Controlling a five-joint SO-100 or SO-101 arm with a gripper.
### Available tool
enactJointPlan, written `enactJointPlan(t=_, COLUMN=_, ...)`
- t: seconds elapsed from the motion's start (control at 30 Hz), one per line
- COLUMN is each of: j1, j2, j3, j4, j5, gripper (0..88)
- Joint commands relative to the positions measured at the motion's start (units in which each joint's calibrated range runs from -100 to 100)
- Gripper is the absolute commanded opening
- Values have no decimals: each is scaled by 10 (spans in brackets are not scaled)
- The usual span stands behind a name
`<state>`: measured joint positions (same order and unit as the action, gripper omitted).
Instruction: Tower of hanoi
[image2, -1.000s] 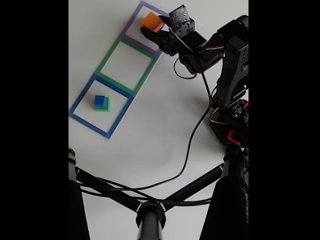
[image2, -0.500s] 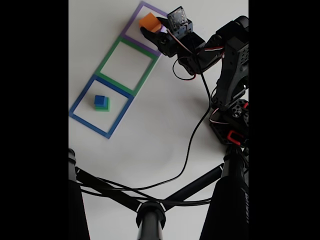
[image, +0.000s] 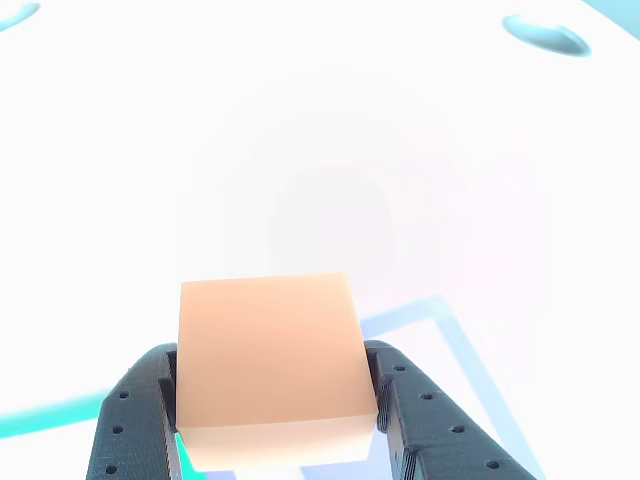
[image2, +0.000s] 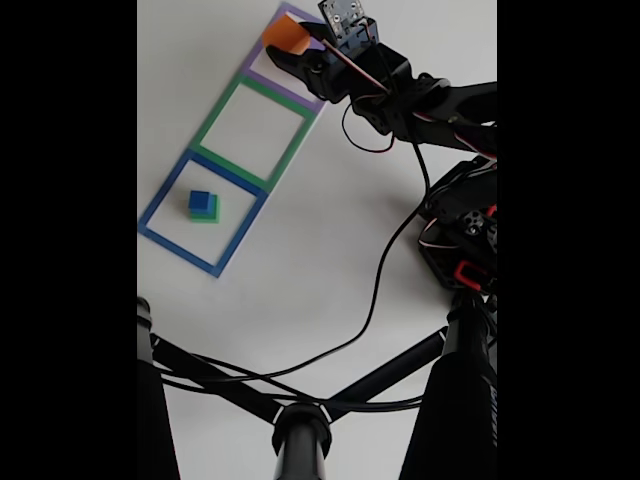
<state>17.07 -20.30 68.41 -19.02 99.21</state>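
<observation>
Nearest us in the fixed view, the blue cube (image2: 199, 199) sits on the green block (image2: 206, 211) inside the blue outline (image2: 160, 193), freeing larger pieces; farther off, our gripper (image2: 285, 45) pinches the orange-yellow block (image: 268, 362) above the purple outline (image2: 262, 48), probably mid-transfer
</observation>
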Motion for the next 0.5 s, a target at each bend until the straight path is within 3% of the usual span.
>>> enactJointPlan(t=0.0, j1=-18, j2=-152, j3=-77, j4=222, j5=8, gripper=115)
enactJointPlan(t=0.3, j1=-59, j2=-249, j3=-409, j4=729, j5=8, gripper=110)
enactJointPlan(t=0.47, j1=-91, j2=-242, j3=-582, j4=909, j5=8, gripper=110)
